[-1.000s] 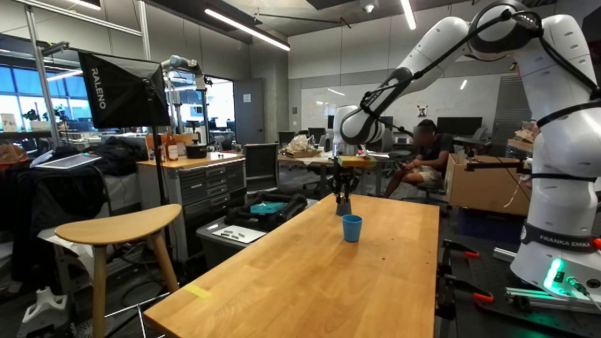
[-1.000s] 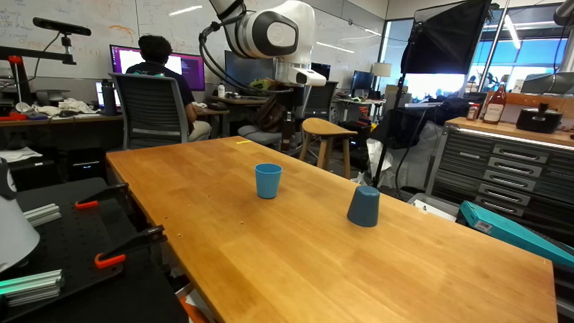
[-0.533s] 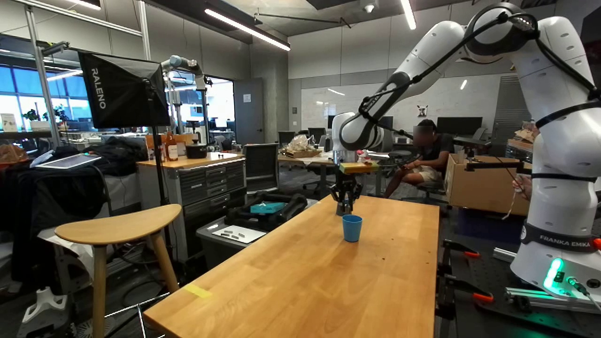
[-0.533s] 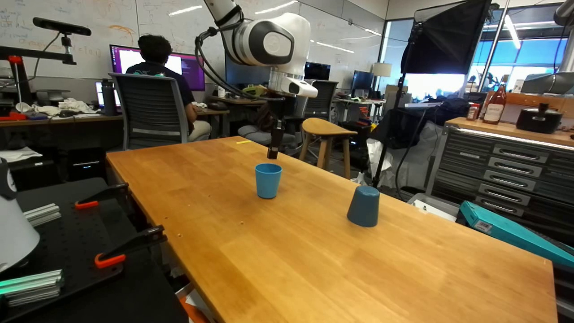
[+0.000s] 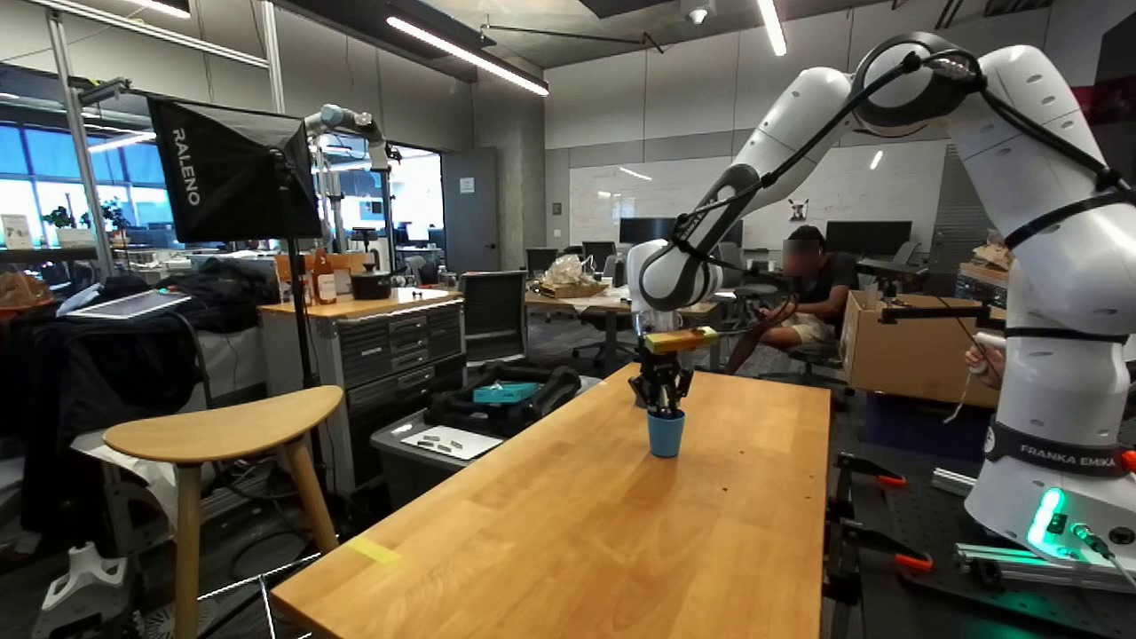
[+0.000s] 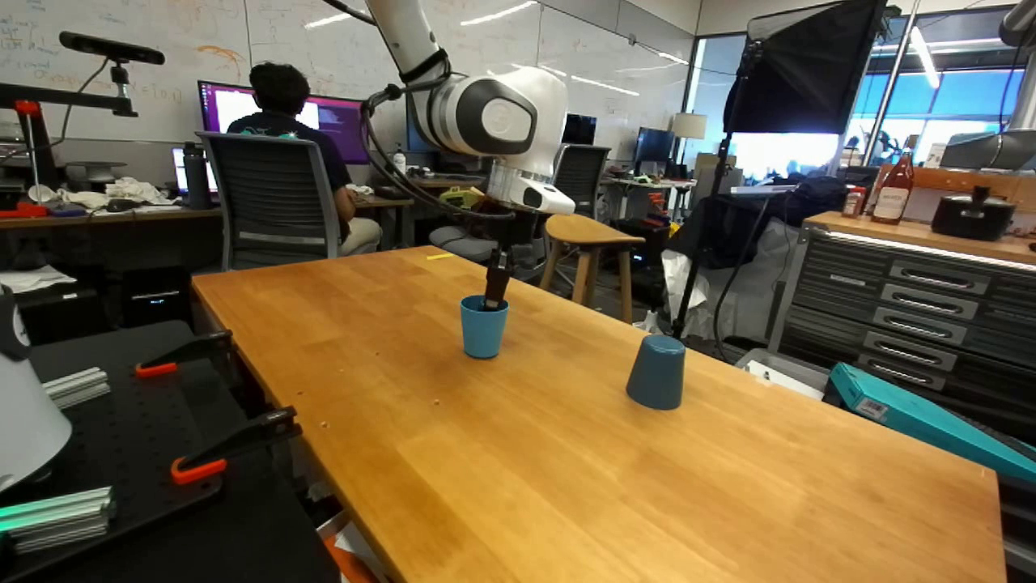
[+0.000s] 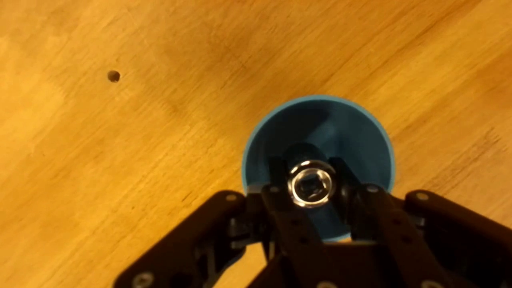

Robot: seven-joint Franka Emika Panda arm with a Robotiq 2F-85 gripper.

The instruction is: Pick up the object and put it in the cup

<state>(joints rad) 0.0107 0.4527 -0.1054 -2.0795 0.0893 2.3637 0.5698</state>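
The blue cup [image 5: 666, 438] stands upright on the wooden table; it also shows in an exterior view [image 6: 484, 330] and, from above, in the wrist view [image 7: 358, 148]. My gripper [image 5: 665, 412] points down with its fingertips inside the cup's mouth; it also shows in an exterior view [image 6: 493, 303]. In the wrist view, the gripper [image 7: 307, 166] is shut on a small dark cylinder with a shiny metal ring end [image 7: 311, 187]. The cylinder sits between the fingers, over or in the cup. Its lower end is dark and hard to make out. In the exterior views it is hidden.
A darker blue cup [image 6: 656, 374] stands upside down on the table [image 6: 502, 470], to one side of the upright cup. Black clamps with orange tips [image 5: 887, 479] grip the table edge by the robot base. A wooden stool [image 5: 226, 426] stands beyond the table's long edge.
The arm has come down and moved over the upright cup. The fingertips went from above and beside the rim to inside the mouth. Both cups stayed where they were.
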